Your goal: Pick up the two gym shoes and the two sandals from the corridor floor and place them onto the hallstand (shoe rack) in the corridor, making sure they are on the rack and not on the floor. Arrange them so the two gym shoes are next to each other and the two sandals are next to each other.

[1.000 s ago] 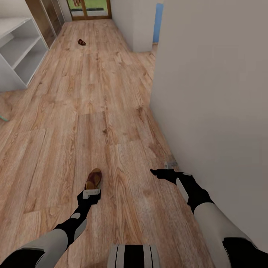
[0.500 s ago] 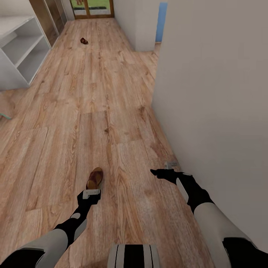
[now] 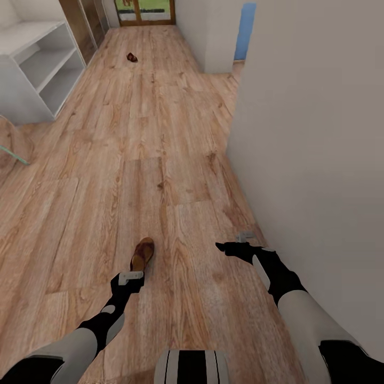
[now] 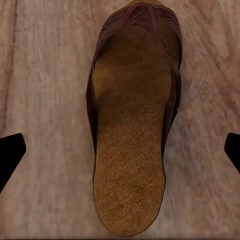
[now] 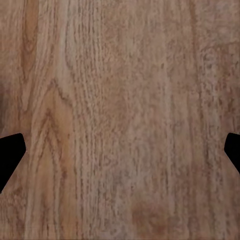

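Note:
One brown sandal (image 3: pixel 142 254) with a tan footbed lies on the wood-plank corridor floor (image 3: pixel 160 138), just ahead of my left gripper (image 3: pixel 129 277). In the left wrist view this sandal (image 4: pixel 132 120) lies lengthwise below the open left gripper (image 4: pixel 120 155), whose fingertips stand wide on either side without touching it. The second sandal (image 3: pixel 131 56) lies far down the corridor. The light-grey hallstand (image 3: pixel 48 69) stands at the far left. My right gripper (image 3: pixel 234 243) hangs open over bare floor (image 5: pixel 120 100) near the wall. The gym shoes are out of view.
A white wall (image 3: pixel 320 133) runs close along my right side, with a blue panel (image 3: pixel 245 29) beyond its corner. A glass-like mirror edge (image 3: pixel 13 146) leans at the left. A wooden door (image 3: pixel 144 10) closes the corridor's far end.
The whole picture has shifted rightward, so the camera has turned or moved. The near sandal now sits slightly farther right relative to the left gripper. Both arms keep their pose.

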You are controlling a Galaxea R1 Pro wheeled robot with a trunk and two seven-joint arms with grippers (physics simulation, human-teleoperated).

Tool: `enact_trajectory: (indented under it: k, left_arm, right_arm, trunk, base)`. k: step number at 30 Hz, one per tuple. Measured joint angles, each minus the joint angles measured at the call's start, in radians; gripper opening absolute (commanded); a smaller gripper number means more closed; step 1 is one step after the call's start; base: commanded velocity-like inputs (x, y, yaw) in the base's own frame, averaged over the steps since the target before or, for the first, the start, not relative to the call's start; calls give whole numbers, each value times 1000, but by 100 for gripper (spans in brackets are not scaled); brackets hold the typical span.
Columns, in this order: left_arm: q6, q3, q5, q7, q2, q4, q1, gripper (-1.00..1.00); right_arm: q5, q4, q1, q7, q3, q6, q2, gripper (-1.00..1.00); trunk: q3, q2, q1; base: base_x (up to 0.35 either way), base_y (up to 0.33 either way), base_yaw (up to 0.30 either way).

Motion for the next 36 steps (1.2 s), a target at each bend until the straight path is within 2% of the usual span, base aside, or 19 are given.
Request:
enact_trajectory:
  k: [8,32,36]
  left_arm:
    - [0,0,0,0,0,0,0,100]
    - [-2,0,-3,0,1,0,0,100]
    - [-62,0,-4,0,1,-1,0,100]
  right_arm:
    - [0,0,0,0,-1,0,0,100]
    - [0,0,0,0,0,0,0,100]
    - [0,0,0,0,1,0,0,100]
  trunk:
    - [-29,-2,3]
    - [-160,-7,14]
    - [-166,-7,14]
  base:
    - [0,0,21]
    - [0,0,1]
    - [0,0,0]
